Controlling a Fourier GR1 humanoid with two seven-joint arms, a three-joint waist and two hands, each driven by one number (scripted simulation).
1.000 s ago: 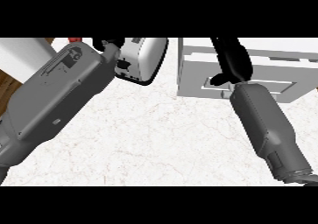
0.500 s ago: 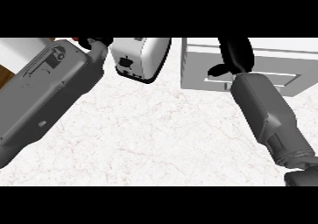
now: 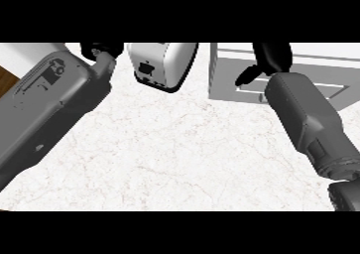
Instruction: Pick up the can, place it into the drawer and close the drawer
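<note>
Two hands in view, both up at counter's far edge. No can visible anywhere in head view, so position unknown: could be inside drawer unit, under a hand, or off-frame.

Hands:
- L hand: only a small black part shows past end of L forearm, at far-left of counter, just beside toaster. Open or closed: can't tell, rest is cut off by top of view.
- R hand: over drawer unit at far-right corner, thumb pointing down toward unit's front face. Rest of hand runs out of view; open or closed, can't tell. Nothing seen held.

Can, handling (judgement from task wording only, obj. not seen): prob. light, stiff but thin-walled, smooth and round, so apt to slip or roll if tipped. Best hold approx. mid-height, wrapped round the side, kept upright; avoid pinching by rim.

Containers:
- Drawer unit: grey box, front panel w/ recessed frame visible below R hand; R forearm covers part of it. Can't tell if drawer is pulled out or pushed in from this angle. Interior not visible, contents unknown.
- Toaster: white, tilted in view, no relevance to task.

Stage (judgement): scene fits either can already in drawer w/ R hand at the front to shut it, or can elsewhere out of view w/ hand merely working at the drawer. Not settled by this view.
</note>
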